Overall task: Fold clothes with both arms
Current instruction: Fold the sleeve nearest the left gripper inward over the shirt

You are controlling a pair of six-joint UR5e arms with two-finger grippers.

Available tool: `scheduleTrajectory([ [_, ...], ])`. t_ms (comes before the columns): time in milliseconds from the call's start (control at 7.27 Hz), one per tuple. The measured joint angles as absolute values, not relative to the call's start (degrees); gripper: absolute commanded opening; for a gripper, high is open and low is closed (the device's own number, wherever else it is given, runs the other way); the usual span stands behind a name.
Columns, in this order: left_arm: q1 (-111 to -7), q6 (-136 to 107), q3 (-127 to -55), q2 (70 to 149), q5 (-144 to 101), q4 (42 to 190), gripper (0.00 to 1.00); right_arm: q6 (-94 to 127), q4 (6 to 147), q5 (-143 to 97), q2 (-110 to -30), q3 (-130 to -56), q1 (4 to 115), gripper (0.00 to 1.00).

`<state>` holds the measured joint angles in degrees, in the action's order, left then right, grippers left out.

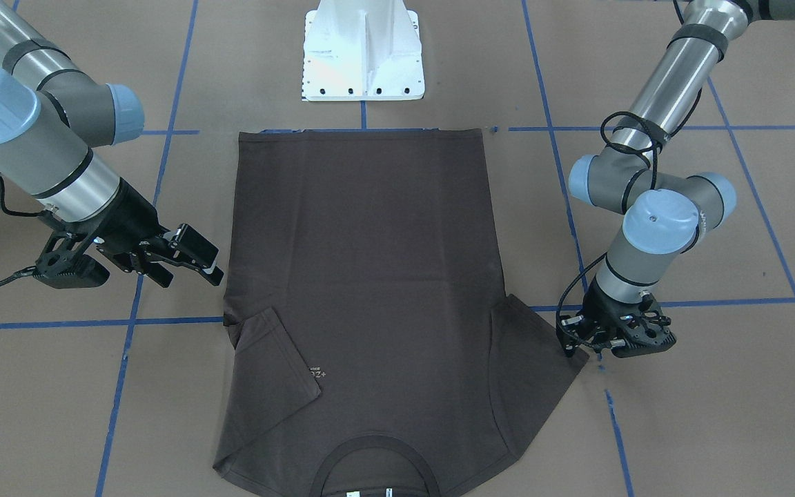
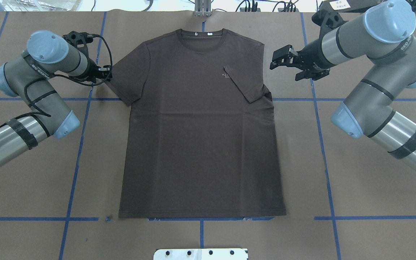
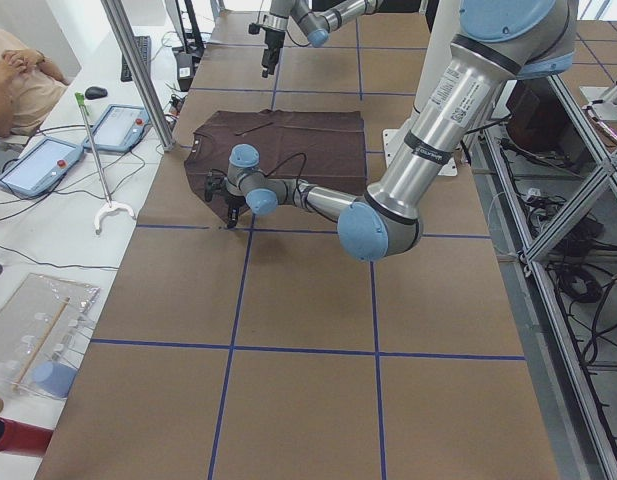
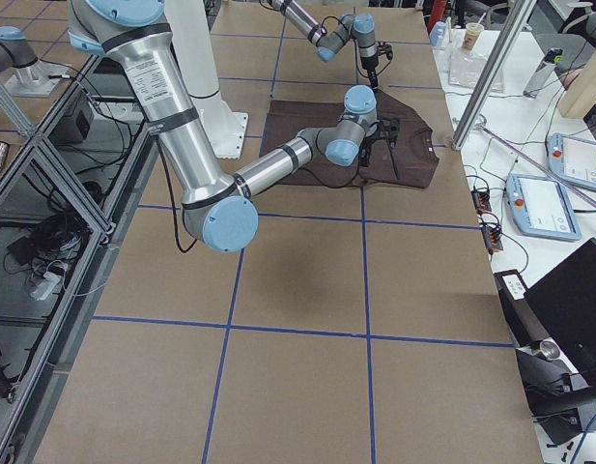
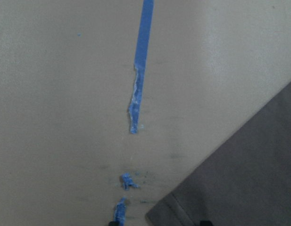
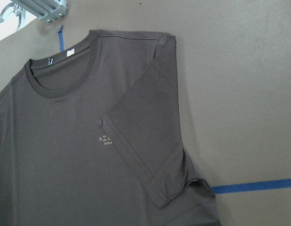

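Note:
The dark grey-brown T-shirt (image 2: 200,137) lies flat and face up, with its collar (image 2: 201,39) at the far side. The sleeve (image 2: 246,85) on my right side is folded onto the chest and covers part of the print (image 6: 105,140). The other sleeve (image 2: 126,79) lies spread out. My left gripper (image 2: 106,74) is low at that sleeve's tip (image 5: 183,214); two fingertips show apart at the bottom edge of the left wrist view, so it is open. My right gripper (image 2: 284,68) is open and empty, above the table just beside the folded sleeve.
The white pedestal base (image 1: 363,52) stands at the near edge, behind the shirt's hem. Blue tape lines (image 2: 78,144) cross the brown table. A metal post (image 3: 138,70), tablets and a seated person (image 3: 18,80) are beyond the far edge.

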<state>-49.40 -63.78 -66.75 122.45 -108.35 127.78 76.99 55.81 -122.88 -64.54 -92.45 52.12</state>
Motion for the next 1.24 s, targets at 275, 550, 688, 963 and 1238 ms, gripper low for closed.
scheduleTrajectory([
  [275, -49.4, -63.8, -66.7, 122.7, -108.4, 127.8, 0.00, 77.0, 55.8, -122.8, -64.6, -92.3, 52.1, 1.00],
  [550, -49.4, -63.8, -66.8, 123.5, -108.5, 127.7, 0.00, 77.0, 55.8, -122.7, -64.6, -92.3, 52.1, 1.00],
  [688, -49.4, -64.0, -67.2, 124.3, -108.6, 127.4, 0.00, 77.0, 55.8, -122.7, -64.7, -92.3, 52.1, 1.00],
  [963, -49.3, -65.3, -69.7, 126.0, -108.8, 126.4, 0.00, 77.0, 55.8, -122.8, -65.0, -92.4, 52.1, 1.00],
  [1238, -47.4, -68.9, -70.5, 128.6, -108.5, 125.3, 0.00, 77.0, 55.8, -122.8, -65.2, -92.4, 52.0, 1.00],
])
